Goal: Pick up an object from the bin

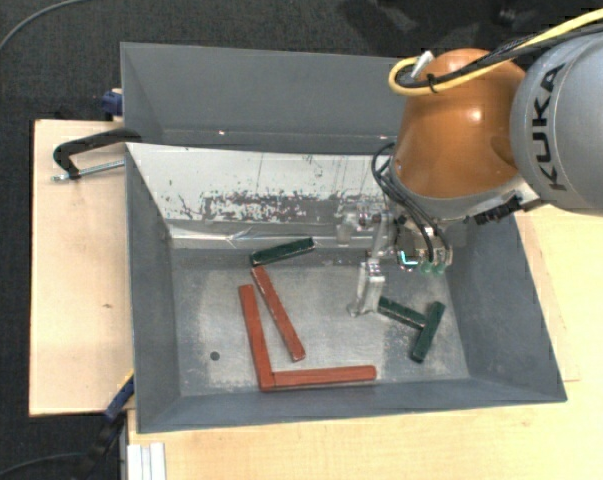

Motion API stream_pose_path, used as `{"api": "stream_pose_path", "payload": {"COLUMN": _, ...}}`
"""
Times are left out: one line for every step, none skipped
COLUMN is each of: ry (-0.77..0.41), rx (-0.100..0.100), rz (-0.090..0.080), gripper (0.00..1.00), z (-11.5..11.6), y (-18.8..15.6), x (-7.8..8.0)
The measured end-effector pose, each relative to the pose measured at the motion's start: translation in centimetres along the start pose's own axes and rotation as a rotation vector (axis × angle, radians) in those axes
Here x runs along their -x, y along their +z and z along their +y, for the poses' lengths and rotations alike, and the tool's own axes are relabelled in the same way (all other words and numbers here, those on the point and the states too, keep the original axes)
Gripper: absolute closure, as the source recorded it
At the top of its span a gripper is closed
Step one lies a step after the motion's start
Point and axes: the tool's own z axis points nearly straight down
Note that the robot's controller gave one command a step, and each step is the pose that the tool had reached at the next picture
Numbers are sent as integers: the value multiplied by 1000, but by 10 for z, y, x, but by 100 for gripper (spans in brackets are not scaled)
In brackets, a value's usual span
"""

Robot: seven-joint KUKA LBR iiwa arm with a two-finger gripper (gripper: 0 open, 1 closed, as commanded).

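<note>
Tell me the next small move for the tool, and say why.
Probably shift the tool a little toward the view's right, over the dark green T-shaped piece. The tool stands just left of that piece, over bare bin floor, and that piece is the nearest thing; the red L-shaped piece lies farther left.

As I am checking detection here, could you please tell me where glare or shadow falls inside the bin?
Camera view: bright glare streaks the grey metal bin's back wall, above the dark green straight bar; the floor looks dimmer under the arm, around the tool and the dark green T-shaped piece; the red-brown L-shaped piece lies evenly lit.
</note>
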Motion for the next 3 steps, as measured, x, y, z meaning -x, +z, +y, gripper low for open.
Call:
{"api": "stream_pose_path", "payload": {"ry": 35, "rx": -1, "rz": -4, "gripper": 0, "z": -95, "y": 152, "x": -22}}
{"api": "stream_pose_path", "payload": {"ry": 54, "rx": -2, "rz": -12, "gripper": 0, "z": -132, "y": 116, "x": -39}}
{"api": "stream_pose_path", "payload": {"ry": 303, "rx": 2, "rz": -12, "gripper": 0, "z": -108, "y": 118, "x": -30}}
